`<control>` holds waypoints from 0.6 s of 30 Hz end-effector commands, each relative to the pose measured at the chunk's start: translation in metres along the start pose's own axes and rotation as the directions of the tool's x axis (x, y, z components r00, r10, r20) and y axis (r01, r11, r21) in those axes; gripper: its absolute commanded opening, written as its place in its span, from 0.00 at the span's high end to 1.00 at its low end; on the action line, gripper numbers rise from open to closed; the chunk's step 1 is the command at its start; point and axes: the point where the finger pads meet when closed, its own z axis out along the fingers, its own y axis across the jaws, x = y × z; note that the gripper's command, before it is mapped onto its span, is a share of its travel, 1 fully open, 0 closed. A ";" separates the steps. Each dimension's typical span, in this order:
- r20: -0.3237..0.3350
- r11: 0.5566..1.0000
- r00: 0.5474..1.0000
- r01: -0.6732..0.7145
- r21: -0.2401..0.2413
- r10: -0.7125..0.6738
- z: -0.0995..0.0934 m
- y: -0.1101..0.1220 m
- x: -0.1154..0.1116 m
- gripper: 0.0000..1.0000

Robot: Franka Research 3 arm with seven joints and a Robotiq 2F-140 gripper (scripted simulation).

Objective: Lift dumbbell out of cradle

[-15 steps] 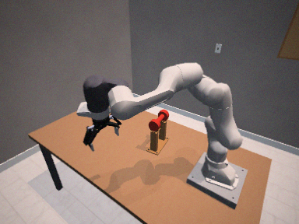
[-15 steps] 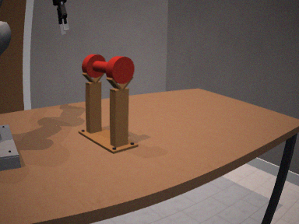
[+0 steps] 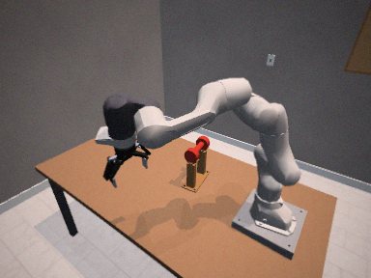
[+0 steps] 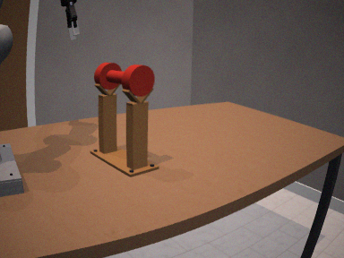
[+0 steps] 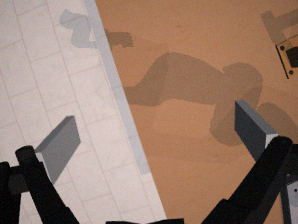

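Observation:
A red dumbbell (image 3: pixel 196 149) lies level on top of a two-post wooden cradle (image 3: pixel 195 175) near the middle of the table; it also shows in the exterior view (image 4: pixel 124 78) on the cradle (image 4: pixel 127 134). My gripper (image 3: pixel 128 166) is open and empty, in the air well to the left of the cradle, over the table's left part. In the exterior view only the fingers of the gripper (image 4: pixel 72 24) show at the top left. In the wrist view the open fingers frame the table edge, and a corner of the cradle base (image 5: pixel 290 56) shows at the right edge.
The arm's grey base plate (image 3: pixel 271 219) is bolted at the table's right front. The table's left edge and the tiled floor (image 5: pixel 53 83) lie below the gripper. Grey walls stand behind the table.

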 end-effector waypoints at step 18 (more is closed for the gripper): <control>0.034 0.914 0.914 -0.401 -0.056 0.403 0.039 0.172 0.098 0.00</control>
